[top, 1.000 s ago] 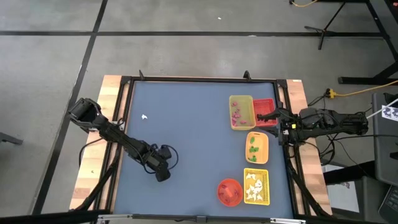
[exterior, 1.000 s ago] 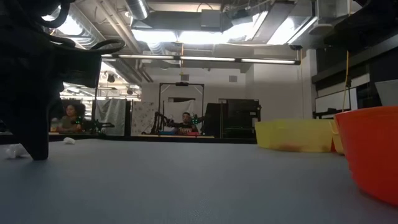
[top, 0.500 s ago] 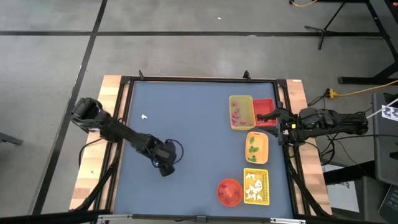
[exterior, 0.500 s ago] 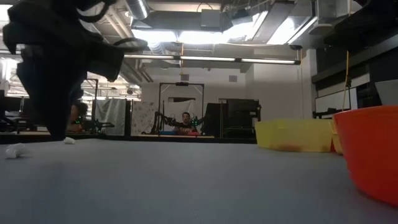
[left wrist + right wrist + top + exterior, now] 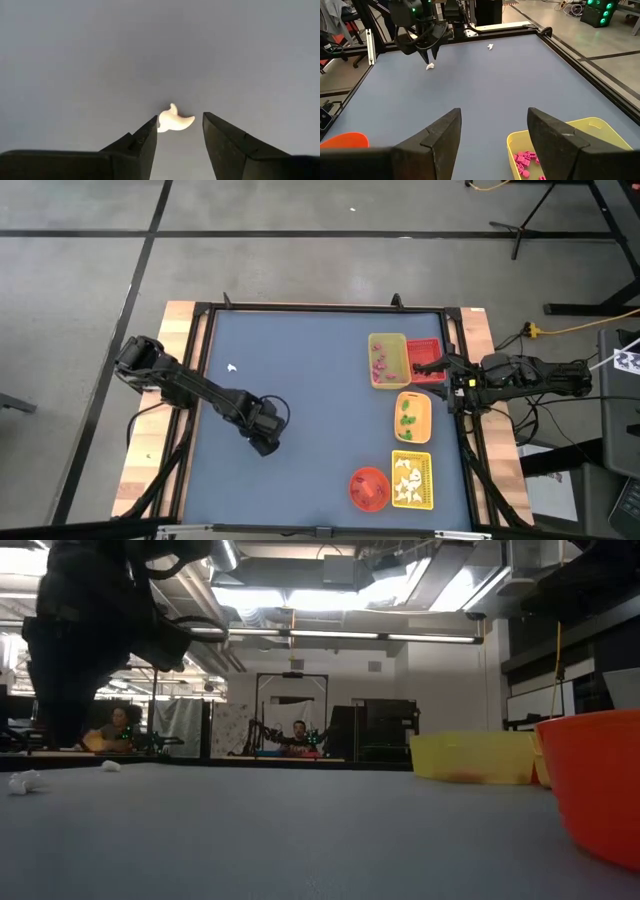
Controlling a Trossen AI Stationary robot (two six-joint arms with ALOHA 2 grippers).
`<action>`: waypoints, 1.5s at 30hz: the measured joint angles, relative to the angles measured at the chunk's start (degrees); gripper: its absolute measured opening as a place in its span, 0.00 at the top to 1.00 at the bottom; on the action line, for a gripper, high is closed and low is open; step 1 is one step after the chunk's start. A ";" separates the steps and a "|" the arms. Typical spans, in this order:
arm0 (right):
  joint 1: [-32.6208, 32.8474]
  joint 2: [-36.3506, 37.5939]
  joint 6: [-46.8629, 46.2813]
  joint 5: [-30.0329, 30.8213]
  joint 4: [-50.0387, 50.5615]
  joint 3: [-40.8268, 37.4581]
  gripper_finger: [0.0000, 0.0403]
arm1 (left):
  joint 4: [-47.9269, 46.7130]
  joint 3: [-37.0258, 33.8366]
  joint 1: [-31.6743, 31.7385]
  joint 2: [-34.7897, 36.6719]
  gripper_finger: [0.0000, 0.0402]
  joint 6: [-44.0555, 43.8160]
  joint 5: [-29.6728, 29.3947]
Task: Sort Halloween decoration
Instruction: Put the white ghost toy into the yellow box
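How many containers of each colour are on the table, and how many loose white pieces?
Yellow rectangular plastic trays: 2
Red rectangular plastic tray: 1
Orange rectangular plastic tray: 1
Round red-orange bowl: 1
Loose white ghost-shaped pieces: 2
Total: 7

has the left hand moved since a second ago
Yes. In the low view the left hand has risen off the table, leaving a white ghost piece lying there. From above, it has shifted slightly toward the far ghost piece.
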State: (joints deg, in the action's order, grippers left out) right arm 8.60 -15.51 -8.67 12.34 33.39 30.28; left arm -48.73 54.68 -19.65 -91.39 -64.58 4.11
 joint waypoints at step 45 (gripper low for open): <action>0.00 0.00 -0.02 0.00 0.00 0.00 0.44 | 0.37 0.02 -4.49 -6.69 0.74 -8.85 -3.07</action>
State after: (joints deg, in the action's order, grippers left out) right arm 8.60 -15.51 -8.68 12.34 33.39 30.28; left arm -48.36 54.70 -24.14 -98.08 -73.43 1.04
